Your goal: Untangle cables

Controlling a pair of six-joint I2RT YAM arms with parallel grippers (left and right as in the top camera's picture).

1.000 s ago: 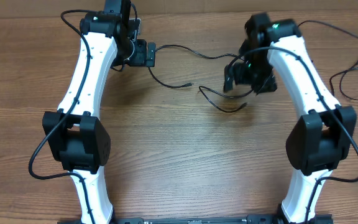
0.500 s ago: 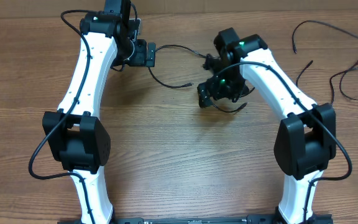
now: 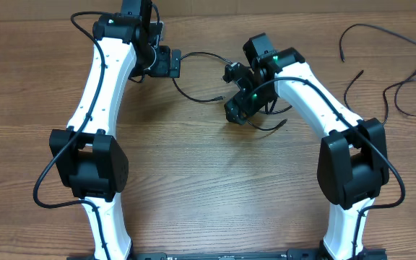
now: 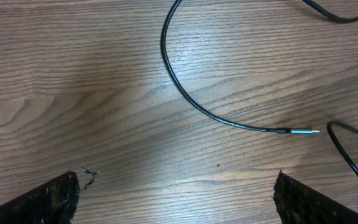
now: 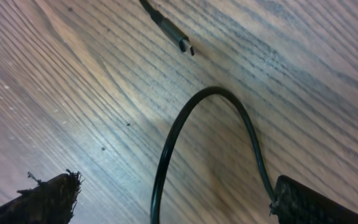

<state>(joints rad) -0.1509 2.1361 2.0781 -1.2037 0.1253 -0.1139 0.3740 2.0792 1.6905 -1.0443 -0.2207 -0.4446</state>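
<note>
Thin black cables lie on the wooden table. One cable (image 3: 193,98) curves below my left gripper (image 3: 166,63) and ends in a plug; in the left wrist view it (image 4: 194,106) lies ahead of the open, empty jaws (image 4: 176,199). My right gripper (image 3: 235,112) hovers low over the end of a second, looped cable (image 3: 269,127). In the right wrist view that loop (image 5: 210,93) runs between the open jaws (image 5: 173,190), with its right strand passing below the right finger. The other cable's plug (image 5: 178,38) lies just beyond the loop.
More black cables lie at the far right of the table (image 3: 410,94), with another at the top right (image 3: 360,30). A cable stretch (image 3: 208,53) runs between the two grippers near the back. A cable end (image 4: 347,149) shows at the right of the left wrist view.
My right arm has swung left from the right side to the middle and come down over the looped cable. The left arm has not moved.
</note>
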